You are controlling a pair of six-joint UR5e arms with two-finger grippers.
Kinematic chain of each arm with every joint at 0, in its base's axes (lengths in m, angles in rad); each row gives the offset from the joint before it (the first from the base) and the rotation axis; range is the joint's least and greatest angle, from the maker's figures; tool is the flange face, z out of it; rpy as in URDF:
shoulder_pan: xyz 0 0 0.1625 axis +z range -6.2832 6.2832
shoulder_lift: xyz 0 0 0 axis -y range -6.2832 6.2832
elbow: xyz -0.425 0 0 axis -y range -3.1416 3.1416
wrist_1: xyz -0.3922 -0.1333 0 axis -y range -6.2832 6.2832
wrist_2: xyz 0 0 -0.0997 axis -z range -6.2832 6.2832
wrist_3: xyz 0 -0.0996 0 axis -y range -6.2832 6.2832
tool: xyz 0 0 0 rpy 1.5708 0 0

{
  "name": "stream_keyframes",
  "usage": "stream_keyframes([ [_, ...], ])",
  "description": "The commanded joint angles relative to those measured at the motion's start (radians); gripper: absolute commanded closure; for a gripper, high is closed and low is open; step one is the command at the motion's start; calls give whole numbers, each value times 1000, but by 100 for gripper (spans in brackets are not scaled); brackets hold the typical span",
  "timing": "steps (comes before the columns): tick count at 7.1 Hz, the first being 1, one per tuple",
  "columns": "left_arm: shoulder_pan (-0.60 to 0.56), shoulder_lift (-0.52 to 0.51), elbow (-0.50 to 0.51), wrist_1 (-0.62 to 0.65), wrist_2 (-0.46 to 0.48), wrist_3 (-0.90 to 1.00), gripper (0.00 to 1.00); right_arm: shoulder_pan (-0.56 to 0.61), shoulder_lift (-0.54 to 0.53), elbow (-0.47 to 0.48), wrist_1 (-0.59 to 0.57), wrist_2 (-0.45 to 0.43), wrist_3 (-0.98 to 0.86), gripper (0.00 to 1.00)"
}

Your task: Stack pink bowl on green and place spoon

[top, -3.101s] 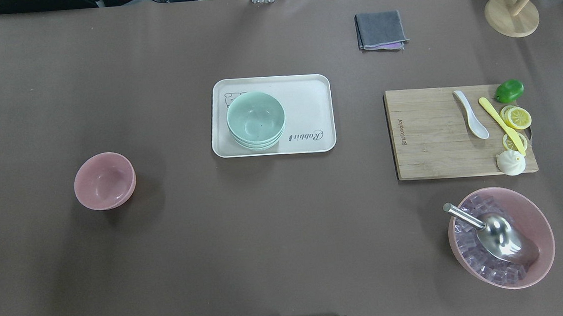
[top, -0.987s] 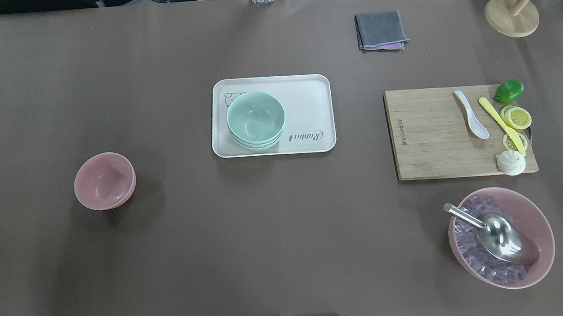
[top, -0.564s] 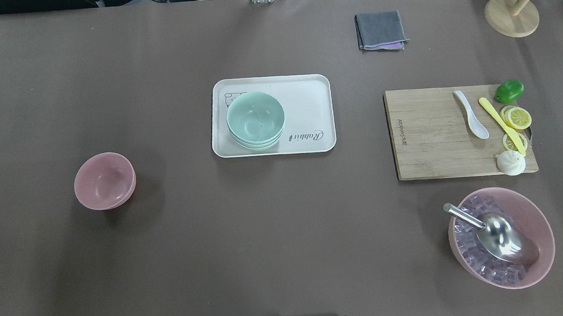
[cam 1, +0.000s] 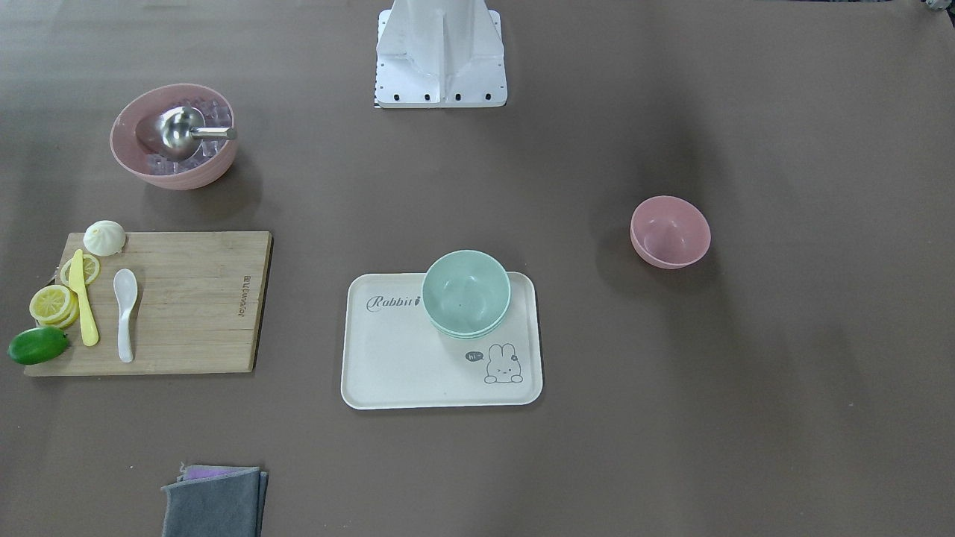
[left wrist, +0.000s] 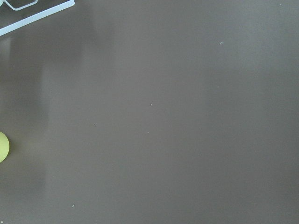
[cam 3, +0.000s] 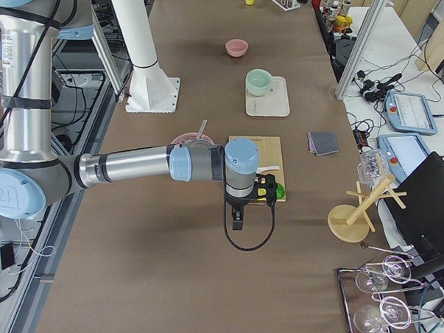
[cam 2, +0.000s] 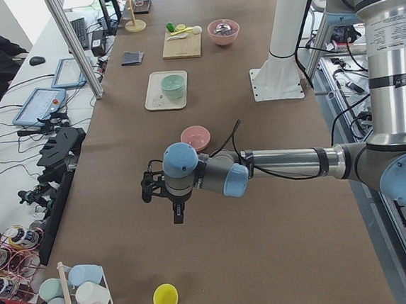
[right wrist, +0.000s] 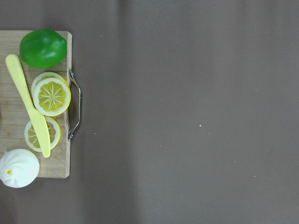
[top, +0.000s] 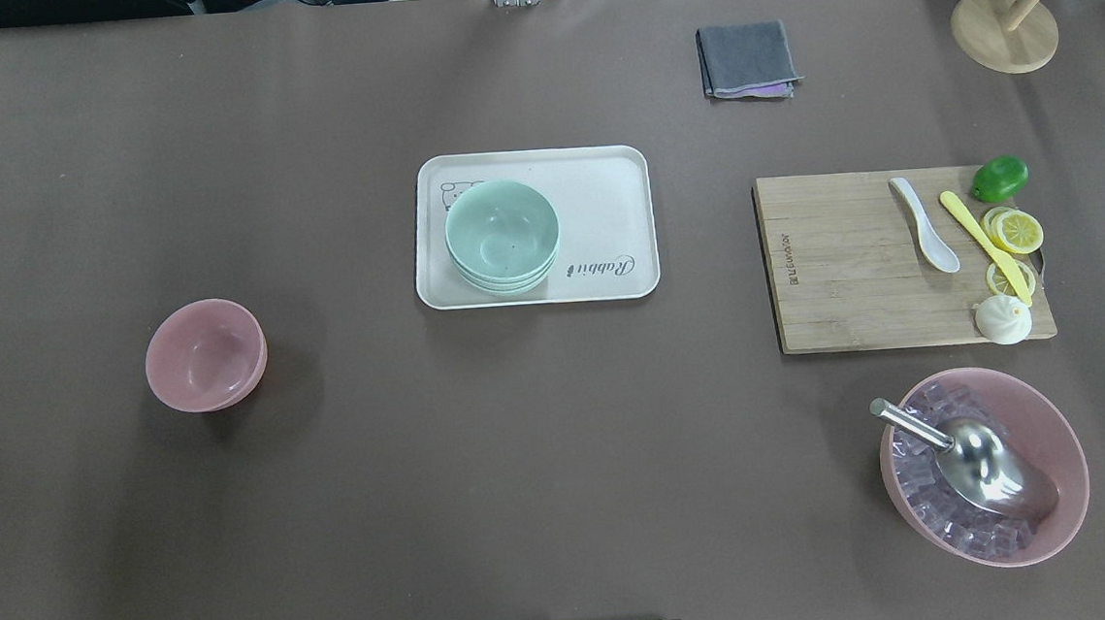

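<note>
A small pink bowl [top: 206, 355] stands on the brown table at the left; it also shows in the front view [cam 1: 670, 232]. Green bowls [top: 502, 236] sit stacked on a cream tray [top: 602, 180] at the centre. A white spoon [top: 924, 224] lies on a wooden cutting board [top: 841, 261] at the right. My left gripper [cam 2: 178, 214] shows only in the exterior left view, hanging over bare table on the near side of the pink bowl [cam 2: 195, 136]. My right gripper [cam 3: 238, 225] shows only in the exterior right view, beside the board's end. I cannot tell whether either is open or shut.
On the board lie a lime [top: 998, 178], lemon slices [top: 1016, 231], a yellow knife [top: 984, 243] and a white bun [top: 1002, 319]. A large pink bowl [top: 1065, 478] holds ice cubes and a metal scoop. A grey cloth [top: 747, 60] and a wooden stand [top: 1004, 30] are at the back.
</note>
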Motion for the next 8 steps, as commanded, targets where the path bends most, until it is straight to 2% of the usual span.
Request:
stream_keyframes([
  [1, 8, -39, -6, -19, -4, -6, 2, 0, 1, 3, 0, 6, 2, 0],
  [2, 10, -70, -18, -71, -22, -9, 2, -3, 1, 3, 0, 6, 0, 0],
  [3, 42, -69, -11, -105, -97, -21, 2, -5, 10, 3, 0, 6, 0, 0],
  [4, 139, -106, -15, -90, -172, -135, 2, -6, 22, -1, 6, 6, -8, 0],
  [5, 251, -177, 0, -102, -200, -349, 2, -15, 23, -3, 29, 6, 0, 0],
  [6, 320, -281, 32, -94, -202, -403, 2, -15, 38, -4, 28, 29, 2, 0],
  [7, 364, -305, 44, -99, -188, -423, 2, -15, 44, -6, 26, 53, 3, 0],
  [8, 378, -305, 48, -102, -112, -470, 2, -18, 46, -11, 29, 55, 2, 0],
])
